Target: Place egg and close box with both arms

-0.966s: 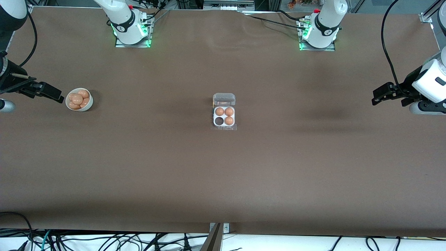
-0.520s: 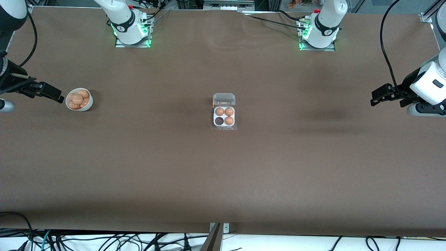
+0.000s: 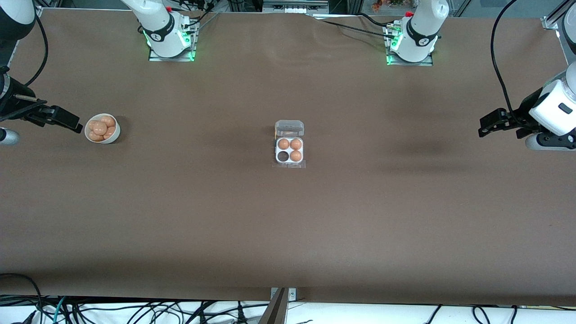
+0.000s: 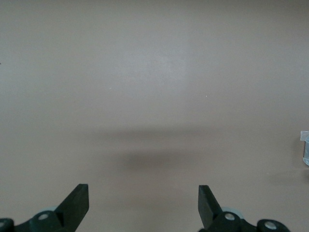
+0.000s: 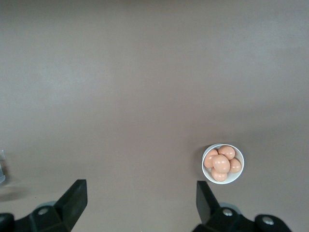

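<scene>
The box (image 3: 276, 150) lies at the table's middle with its clear lid (image 3: 289, 128) open, three eggs in its cells and one cell empty. Several tan-orange eggs (image 3: 100, 128) lie in a round white bowl (image 3: 116, 132) toward the right arm's end. My right gripper (image 3: 77, 126) is open and empty above the table beside the bowl. In the right wrist view the gripper (image 5: 141, 198) is open, with the bowl (image 5: 239, 175) and its eggs (image 5: 221, 163) off to one side. My left gripper (image 3: 483, 126) is open and empty over the left arm's end of the table. The left wrist view shows it (image 4: 143, 200) over bare table.
The brown table cover (image 3: 288, 225) is bare around the box. The arm bases (image 3: 168, 40) stand along the table's edge farthest from the front camera. A corner of the box (image 4: 305, 147) shows at the edge of the left wrist view.
The left arm shifted slightly a second ago and has been still since. The right arm, box and bowl have not moved.
</scene>
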`<move>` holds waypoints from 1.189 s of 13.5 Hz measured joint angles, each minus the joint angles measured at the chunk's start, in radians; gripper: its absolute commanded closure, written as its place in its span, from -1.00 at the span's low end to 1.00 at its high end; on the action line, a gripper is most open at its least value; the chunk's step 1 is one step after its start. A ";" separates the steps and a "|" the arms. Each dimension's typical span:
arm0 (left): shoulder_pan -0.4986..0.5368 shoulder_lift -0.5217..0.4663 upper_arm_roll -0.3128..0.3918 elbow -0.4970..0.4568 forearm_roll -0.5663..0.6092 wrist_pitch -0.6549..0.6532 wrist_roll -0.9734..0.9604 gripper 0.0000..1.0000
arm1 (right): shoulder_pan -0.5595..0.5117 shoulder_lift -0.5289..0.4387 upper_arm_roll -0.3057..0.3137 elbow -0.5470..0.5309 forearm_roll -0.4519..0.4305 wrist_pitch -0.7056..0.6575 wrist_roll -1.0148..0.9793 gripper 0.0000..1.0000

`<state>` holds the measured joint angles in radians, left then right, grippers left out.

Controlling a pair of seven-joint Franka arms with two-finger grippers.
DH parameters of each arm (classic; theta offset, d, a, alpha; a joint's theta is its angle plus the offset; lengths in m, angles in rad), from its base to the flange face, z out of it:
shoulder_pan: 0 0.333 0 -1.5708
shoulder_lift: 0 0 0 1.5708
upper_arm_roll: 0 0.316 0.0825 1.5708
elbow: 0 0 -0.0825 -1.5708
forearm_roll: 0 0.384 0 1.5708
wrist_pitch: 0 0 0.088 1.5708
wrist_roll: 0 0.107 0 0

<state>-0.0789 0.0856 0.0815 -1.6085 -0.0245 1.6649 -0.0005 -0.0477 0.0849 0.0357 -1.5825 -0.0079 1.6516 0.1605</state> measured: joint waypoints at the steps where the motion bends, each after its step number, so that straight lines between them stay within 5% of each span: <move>1: 0.000 0.000 0.000 0.000 0.000 0.000 0.000 -1.00 | 0.000 0.001 0.000 -0.001 0.000 0.000 0.000 -1.00; 10: 0.000 0.000 0.001 0.000 0.000 0.000 -0.002 -1.00 | -0.014 0.086 -0.027 -0.055 -0.036 -0.008 -0.124 -1.00; 16: 0.001 0.000 0.005 0.000 0.000 0.000 -0.002 -1.00 | -0.020 0.071 -0.113 -0.317 -0.087 0.260 -0.249 -1.00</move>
<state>-0.0782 0.0856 0.0865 -1.6085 -0.0245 1.6649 -0.0029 -0.0679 0.1563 -0.0772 -1.8991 -0.0952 1.9119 -0.0888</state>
